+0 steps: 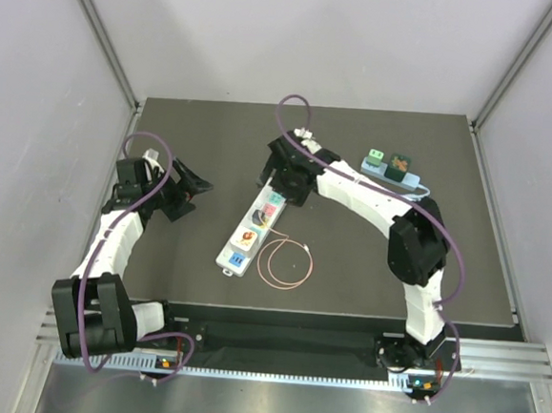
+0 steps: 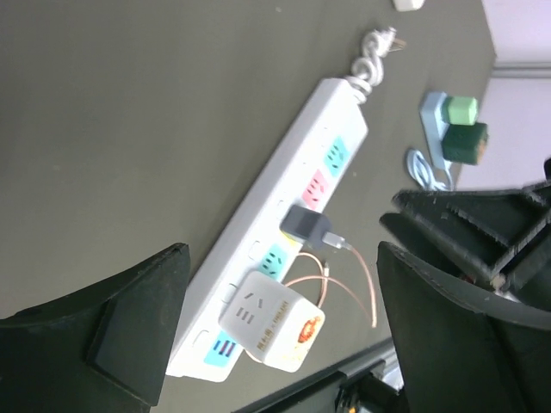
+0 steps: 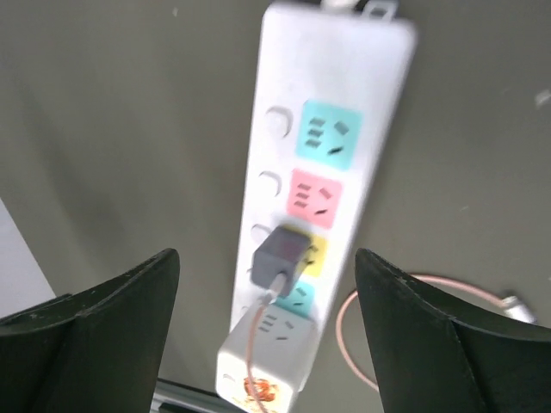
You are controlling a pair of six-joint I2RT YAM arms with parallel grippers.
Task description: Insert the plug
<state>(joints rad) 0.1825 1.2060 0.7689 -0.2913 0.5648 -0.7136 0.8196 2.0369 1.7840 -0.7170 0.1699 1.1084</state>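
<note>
A white power strip (image 1: 252,229) with coloured sockets lies mid-table. It also shows in the left wrist view (image 2: 284,198) and the right wrist view (image 3: 323,146). A dark grey plug (image 3: 281,251) with a pink cable (image 1: 286,263) sits in its yellow socket, also seen in the left wrist view (image 2: 307,226). A white cube adapter (image 2: 271,322) sits near the strip's end. My right gripper (image 3: 267,318) is open above the strip, empty. My left gripper (image 2: 280,331) is open and empty, left of the strip.
A second light-blue strip (image 1: 393,173) with a green plug (image 1: 376,158) and a dark green adapter (image 1: 399,164) lies at the back right. The pink cable loops on the table to the right of the main strip. Walls stand on both sides.
</note>
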